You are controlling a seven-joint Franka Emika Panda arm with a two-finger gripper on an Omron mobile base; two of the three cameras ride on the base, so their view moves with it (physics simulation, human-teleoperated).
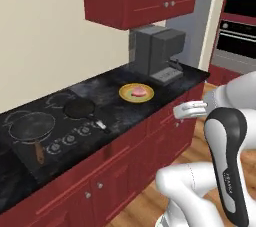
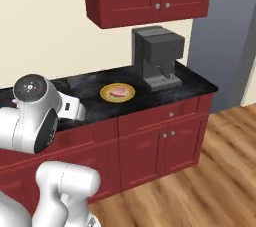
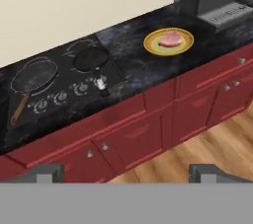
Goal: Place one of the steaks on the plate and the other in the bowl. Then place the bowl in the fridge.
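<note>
The pale pink flat steak (image 3: 170, 38) lies on the small round yellow plate with an orange rim (image 3: 151, 43), on the black stone counter (image 3: 131, 65). Just beside the plate stands a grey coffee machine (image 1: 156, 53); a black frying pan (image 3: 90, 58) sits on the stove on its other side. The gripper (image 3: 126, 172), jaws wide and empty, hangs well apart from the plate.

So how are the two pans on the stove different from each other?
The left pan is wider, greyer and duller; the right pan is smaller and black. The left pan has a brown wooden-looking handle, while the right pan's handle is dark with a pale tip. The left pan sits at the cooktop's left side, the right pan closer to the plate. Both are round, shallow and have handles pointing toward the counter's front edge.
</note>
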